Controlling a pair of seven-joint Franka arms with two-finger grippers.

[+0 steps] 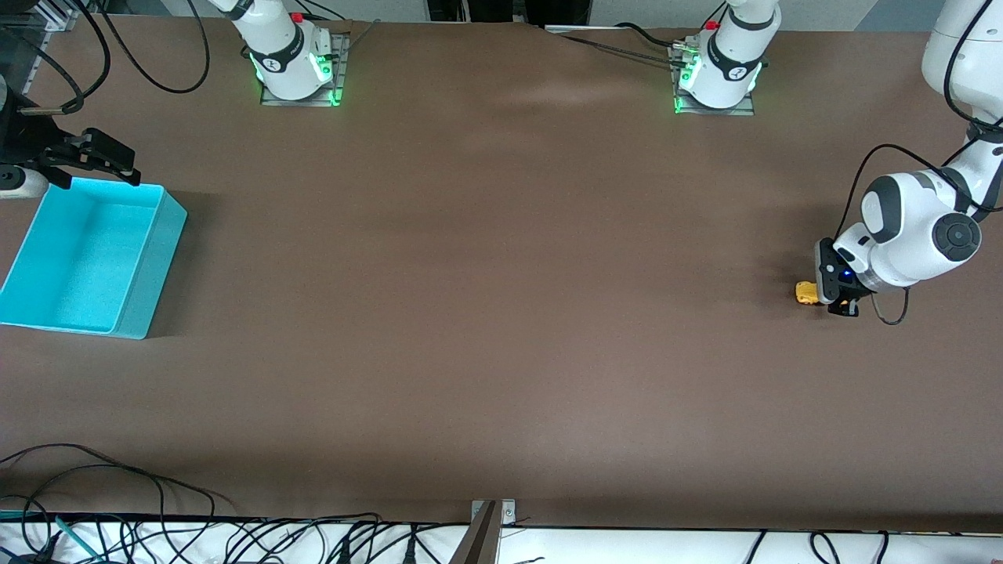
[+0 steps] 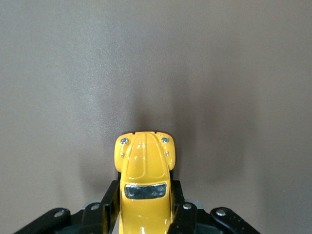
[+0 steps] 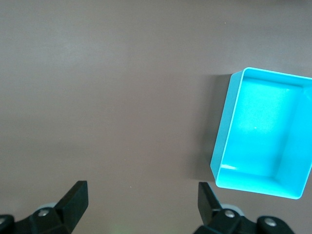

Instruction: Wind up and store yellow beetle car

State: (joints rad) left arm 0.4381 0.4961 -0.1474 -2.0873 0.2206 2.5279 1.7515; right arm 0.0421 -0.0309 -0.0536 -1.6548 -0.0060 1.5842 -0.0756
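The yellow beetle car (image 1: 806,293) is at the left arm's end of the table, right down at the brown tabletop. My left gripper (image 1: 823,297) is shut on it. In the left wrist view the black fingers (image 2: 110,197) press both flanks of the yellow beetle car (image 2: 145,168), whose rounded end with a dark window points away from the wrist. I cannot tell whether its wheels touch the table. My right gripper (image 1: 117,163) waits open high above the table beside the teal bin (image 1: 153,266), with nothing between its fingers. In its own view this right gripper (image 3: 141,195) hangs over bare tabletop.
The teal bin (image 3: 225,131) stands empty at the right arm's end of the table. Both arm bases (image 1: 294,59) (image 1: 717,74) sit along the table edge farthest from the front camera. Loose cables (image 1: 117,486) lie along the nearest edge.
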